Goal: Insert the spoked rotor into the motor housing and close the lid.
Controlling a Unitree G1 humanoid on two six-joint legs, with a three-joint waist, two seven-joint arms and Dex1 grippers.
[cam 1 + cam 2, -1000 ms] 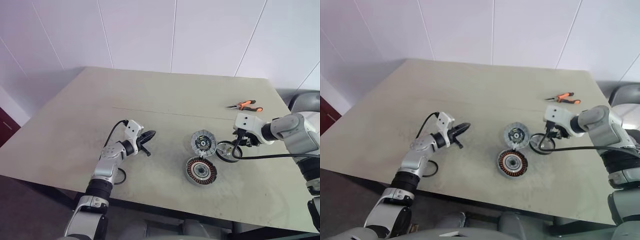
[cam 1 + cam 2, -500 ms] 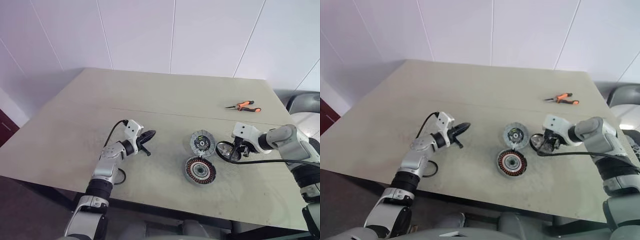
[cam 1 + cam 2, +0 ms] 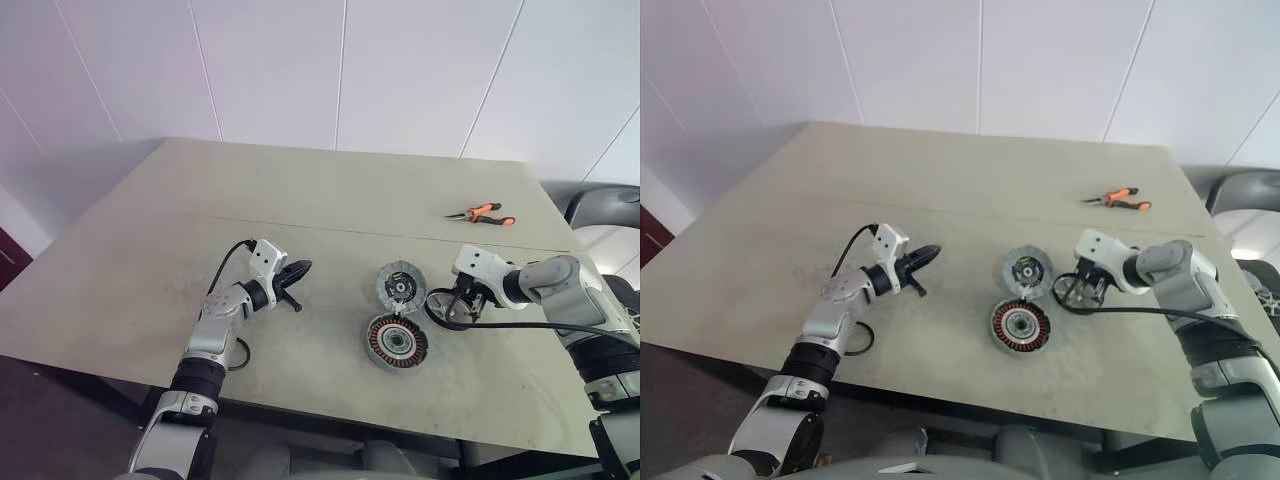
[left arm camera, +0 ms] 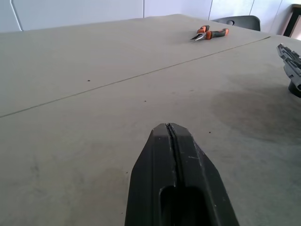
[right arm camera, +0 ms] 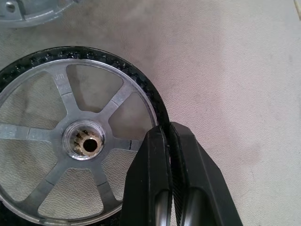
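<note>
The right claw [image 5: 170, 134], open a second earlier, had closed on the rim of the spoked rotor [image 5: 66, 141], readying its lift toward the motor housing [image 3: 397, 341].

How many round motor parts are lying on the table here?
3, clustered on the beige table: the dark slotted lid, the copper-wound motor housing just nearer the robot, and the silver spoked rotor beside both, its rim pinched by the right gripper.

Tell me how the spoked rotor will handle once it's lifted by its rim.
The spoked rotor looks like rigid metal, so it probably won't flex. Pinched at one rim point by the right gripper, it may swing or tilt. Being round, it could roll if dropped on edge.
</note>
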